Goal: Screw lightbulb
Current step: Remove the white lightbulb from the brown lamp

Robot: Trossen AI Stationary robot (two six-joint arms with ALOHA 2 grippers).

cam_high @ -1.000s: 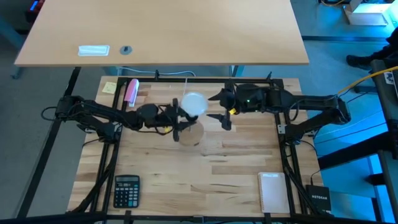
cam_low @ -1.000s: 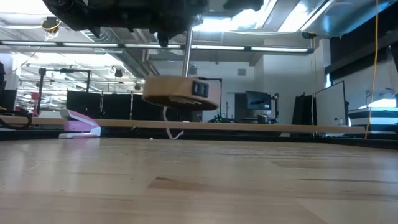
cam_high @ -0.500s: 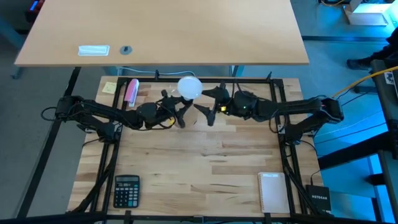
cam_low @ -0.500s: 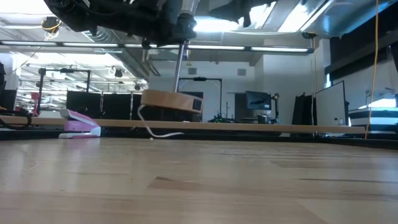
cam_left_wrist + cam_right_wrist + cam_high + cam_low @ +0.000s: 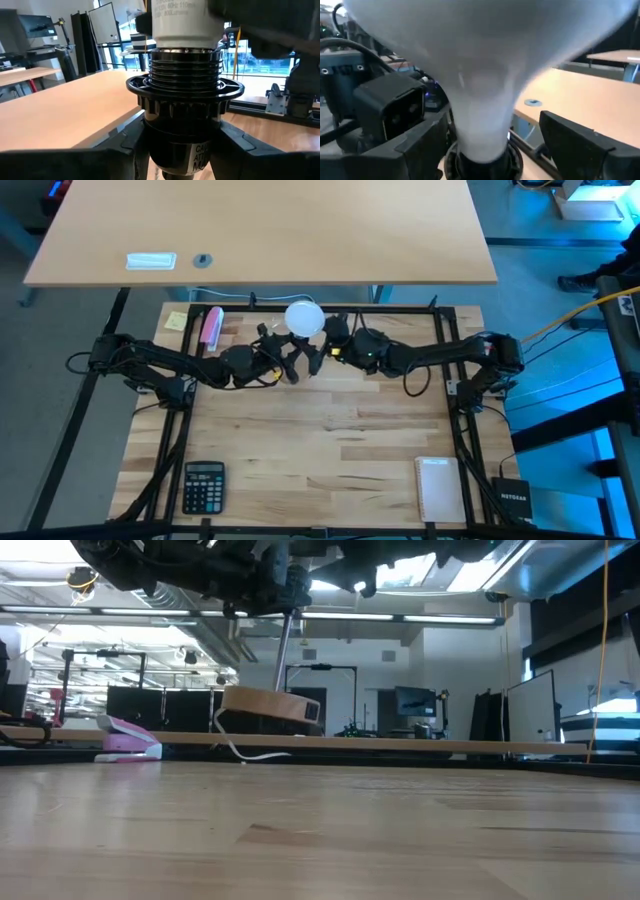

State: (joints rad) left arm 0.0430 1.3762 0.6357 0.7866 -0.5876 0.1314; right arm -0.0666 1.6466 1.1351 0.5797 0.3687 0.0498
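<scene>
The lightbulb [image 5: 304, 319] sits at the far middle of the table [image 5: 300, 450], its white globe up and its threaded base [image 5: 185, 62] partly down in a black socket [image 5: 182, 120], with several turns of thread showing above the socket's collar.

At the far left edge lie a yellow sticky note [image 5: 176, 321] and a pink stapler [image 5: 211, 327]; the stapler shows again in the low view [image 5: 129, 743]. At the near left corner rests a black calculator [image 5: 204, 486].

The left arm reaches in from the left side, and the left gripper [image 5: 283, 363] is clamped on the black socket just below the bulb, one dark finger [image 5: 100, 150] on each side of the socket body. In the low view a round wooden disc [image 5: 270, 705] hangs tilted above the table top, lifted clear of it, with a white cord [image 5: 245, 751] trailing from it down to the surface.

The right arm comes in from the right, and the right gripper [image 5: 318, 356] is at the bulb's right side. Its fingers [image 5: 580, 145] stand apart on either side of the bulb's narrow neck [image 5: 482, 125]; whether they touch the glass cannot be told.

Near the right corner lies a white notepad [image 5: 439, 488], and beyond the table edge a black box [image 5: 515, 498].
</scene>
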